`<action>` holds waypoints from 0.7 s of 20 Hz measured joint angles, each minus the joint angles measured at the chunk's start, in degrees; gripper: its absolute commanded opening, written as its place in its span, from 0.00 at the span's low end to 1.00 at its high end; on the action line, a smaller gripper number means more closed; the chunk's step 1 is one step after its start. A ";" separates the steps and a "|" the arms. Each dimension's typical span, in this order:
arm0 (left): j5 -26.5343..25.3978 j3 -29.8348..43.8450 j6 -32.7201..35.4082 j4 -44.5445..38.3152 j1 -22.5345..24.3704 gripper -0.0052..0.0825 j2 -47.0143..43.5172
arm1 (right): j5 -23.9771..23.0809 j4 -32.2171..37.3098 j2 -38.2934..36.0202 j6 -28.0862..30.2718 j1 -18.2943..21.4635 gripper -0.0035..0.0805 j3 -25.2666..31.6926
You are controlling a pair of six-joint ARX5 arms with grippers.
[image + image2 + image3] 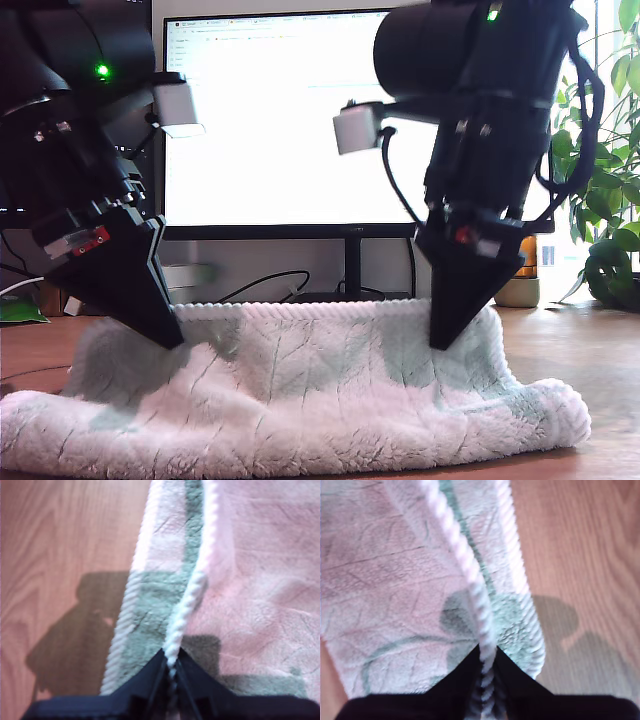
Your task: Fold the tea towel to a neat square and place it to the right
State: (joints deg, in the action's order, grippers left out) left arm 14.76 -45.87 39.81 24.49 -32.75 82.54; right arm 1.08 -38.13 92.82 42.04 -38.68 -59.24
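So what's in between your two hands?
The tea towel: its ribbed hem runs lifted from my first hand to my second hand, pinched by both. The exterior view shows it best.

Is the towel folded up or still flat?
Partly folded: both hands pinch the tea towel's ribbed hem, holding that edge raised over the layer on the table.

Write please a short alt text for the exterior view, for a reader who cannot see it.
Two black grippers each pinch the ribbed hem of a fluffy pale tea towel, lifting its far edge off a wooden table; one gripper is at the exterior view's left, the other gripper at its right. Behind them stand a bright monitor and a green plant.
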 measured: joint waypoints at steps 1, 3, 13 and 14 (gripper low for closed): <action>0.00 0.00 0.00 -0.15 0.02 0.04 0.00 | 0.00 0.39 0.00 -0.02 0.02 0.03 0.00; 0.17 0.00 0.00 -0.15 0.02 0.04 0.02 | 0.00 0.72 0.00 -0.02 0.00 0.03 0.00; 0.79 0.00 -0.24 2.21 0.02 0.27 0.07 | -1.97 0.72 0.00 -1.44 0.00 0.41 0.00; 0.46 0.00 -0.26 2.23 0.02 0.27 0.07 | -3.17 1.11 0.00 -1.51 0.02 0.44 0.00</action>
State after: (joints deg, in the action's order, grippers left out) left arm 15.22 -45.87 39.55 26.72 -32.73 82.61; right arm -2.09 -37.01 92.82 40.53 -38.65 -59.24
